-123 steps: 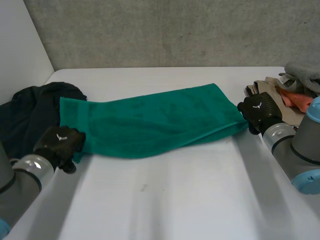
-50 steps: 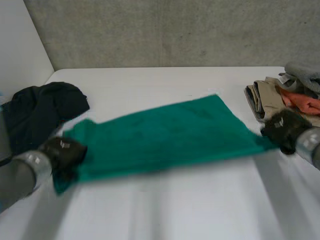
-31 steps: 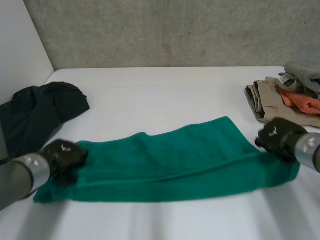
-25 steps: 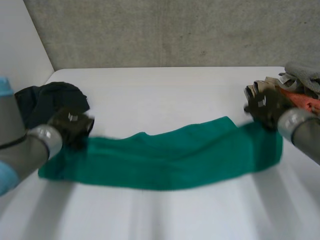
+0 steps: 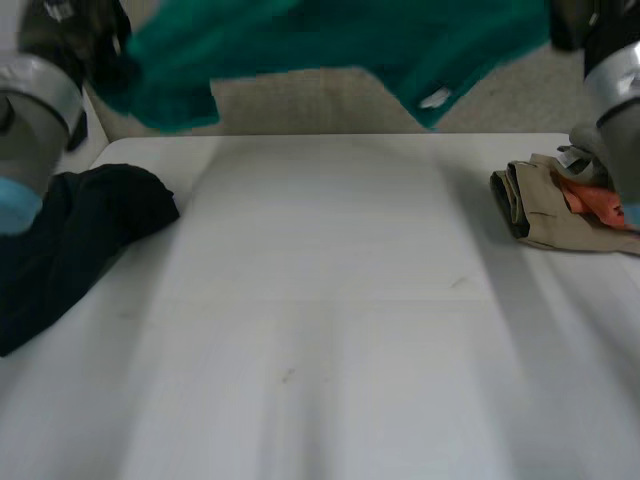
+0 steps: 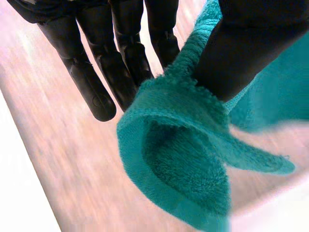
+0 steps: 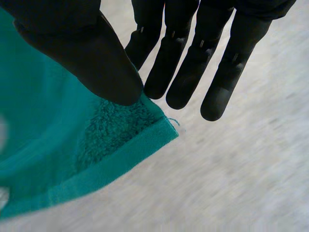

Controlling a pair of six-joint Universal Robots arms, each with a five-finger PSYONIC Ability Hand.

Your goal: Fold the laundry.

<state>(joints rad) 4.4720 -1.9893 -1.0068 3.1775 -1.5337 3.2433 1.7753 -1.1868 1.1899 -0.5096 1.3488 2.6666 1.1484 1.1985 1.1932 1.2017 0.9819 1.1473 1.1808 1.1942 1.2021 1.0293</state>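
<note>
Now the green towel (image 5: pixel 330 40), just lifted off the white table (image 5: pixel 330 320), stretches across the frame's top. The left hand (image 5: pixel 85 35) and right hand (image 5: pixel 570 22) each pinch one end, likely shaking it flat before folding.

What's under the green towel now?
Only bare white table: the left hand and right hand hold the green towel aloft. Black garment and folded pile lie off to the sides. Nothing is hidden.

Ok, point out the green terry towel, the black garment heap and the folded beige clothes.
green terry towel (image 5: pixel 330 35), head view, lifted middle span
black garment heap (image 5: pixel 80 235), head view, its centre
folded beige clothes (image 5: pixel 535 215), head view, top fold
</note>
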